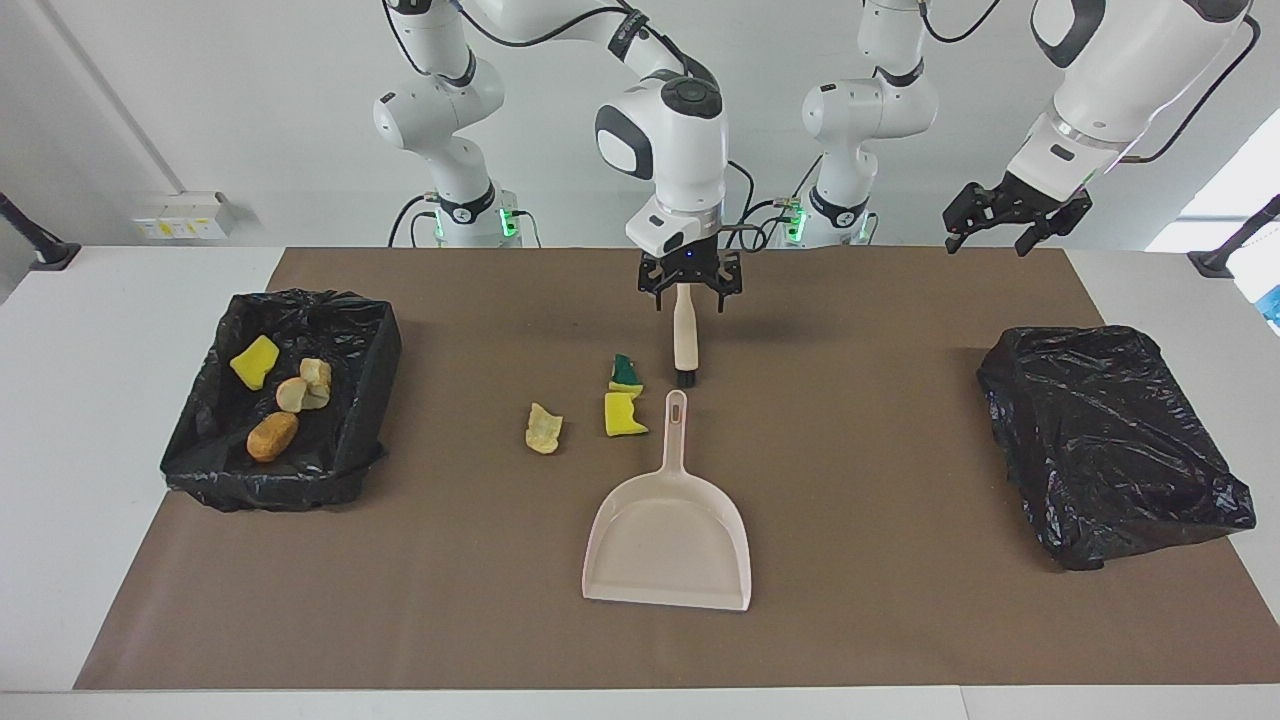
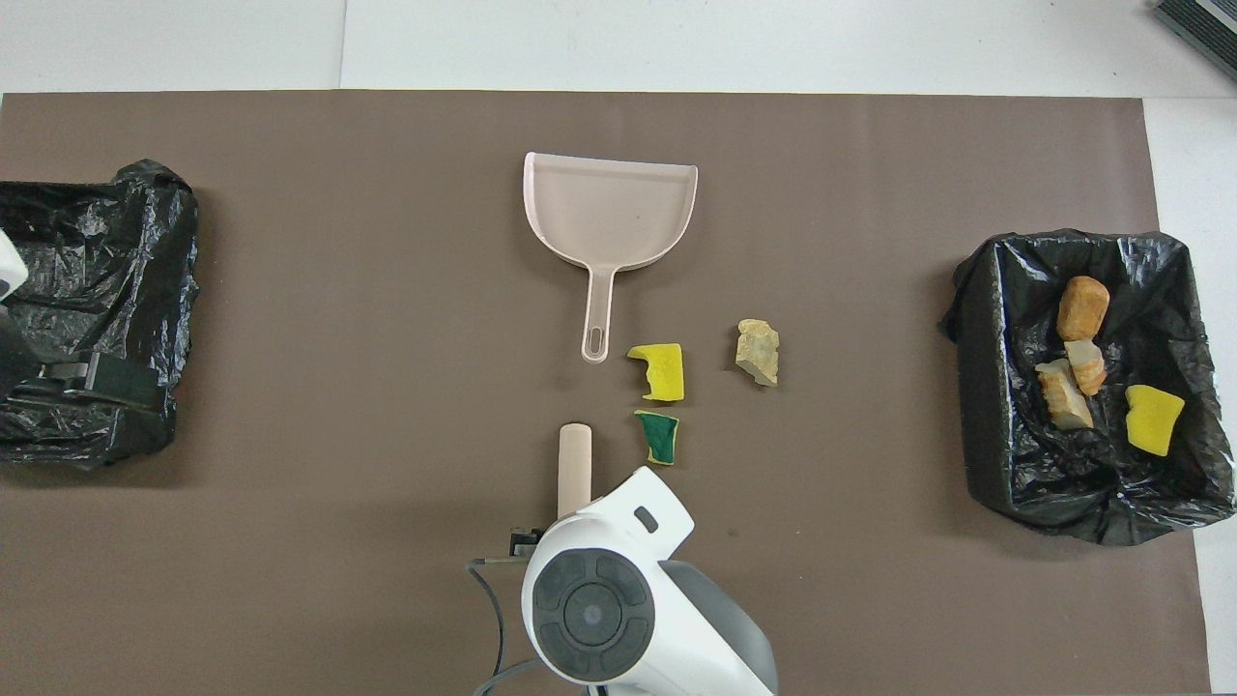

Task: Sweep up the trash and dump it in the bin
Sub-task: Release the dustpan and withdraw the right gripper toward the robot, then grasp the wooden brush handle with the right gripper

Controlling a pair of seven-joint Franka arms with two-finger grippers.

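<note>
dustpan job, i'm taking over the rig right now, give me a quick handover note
Right gripper: open, above the brush, which lies flat on the mat.
Left gripper: open, empty, waiting in the air at its own end of the table.
Dustpan: empty, flat on the mat, handle toward the robots.
Done: four scraps lie in the open bin at the right arm's end.
Left: three scraps on the mat beside the dustpan's handle, a beige lump, a yellow sponge chunk and a green-backed chunk. Sweep them in, then dump.

A brown mat [image 1: 900, 450] covers the white table [image 1: 100, 400]. On it lie a pink dustpan [image 1: 668, 545], a brush [image 1: 685, 345], three scraps [image 1: 626, 414] mid-mat, and black-lined bins [image 1: 285, 400] at both ends.
</note>
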